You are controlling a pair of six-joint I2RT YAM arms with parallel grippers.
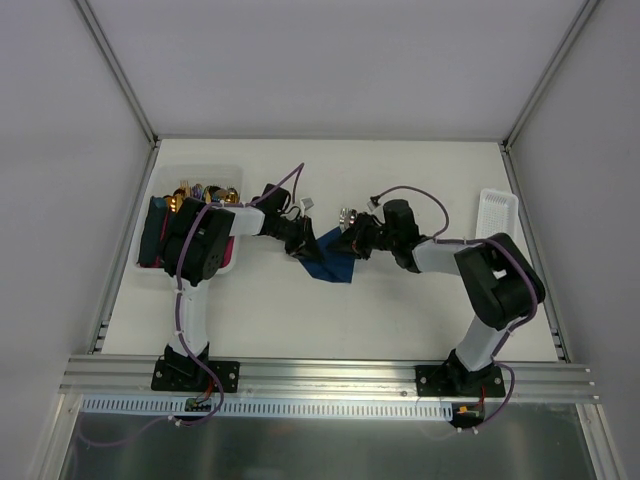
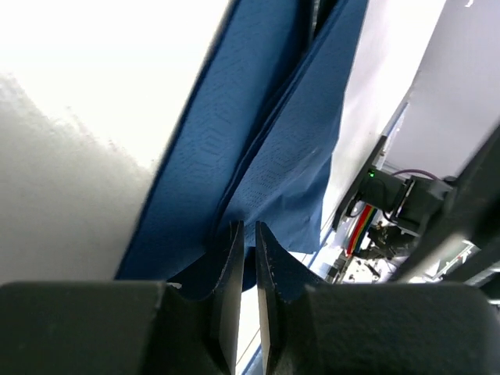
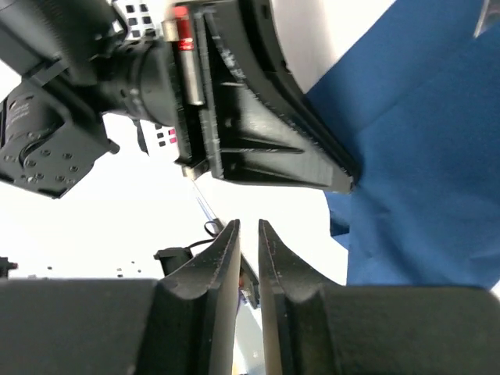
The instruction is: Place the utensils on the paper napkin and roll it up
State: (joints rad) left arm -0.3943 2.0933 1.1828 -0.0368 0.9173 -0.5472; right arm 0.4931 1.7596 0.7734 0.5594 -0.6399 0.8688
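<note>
The navy paper napkin (image 1: 330,260) lies crumpled at the table's middle, partly lifted. In the left wrist view it (image 2: 266,141) hangs in folds that run down to my fingertips. My left gripper (image 1: 301,243) (image 2: 244,228) is shut on the napkin's edge. Shiny silver utensil heads (image 1: 348,215) show just behind the napkin; their handles are hidden by the right gripper. My right gripper (image 1: 352,243) (image 3: 248,226) is on the napkin's right side, jaws nearly together with nothing between them. In the right wrist view the napkin (image 3: 422,156) is to the right and the left gripper's fingers (image 3: 266,133) are just above.
A clear tray (image 1: 150,270) at the left holds dark blue rolls with gold and multicoloured cutlery heads (image 1: 200,192). A white slotted basket (image 1: 497,212) stands at the right edge. Metal frame rails border the table.
</note>
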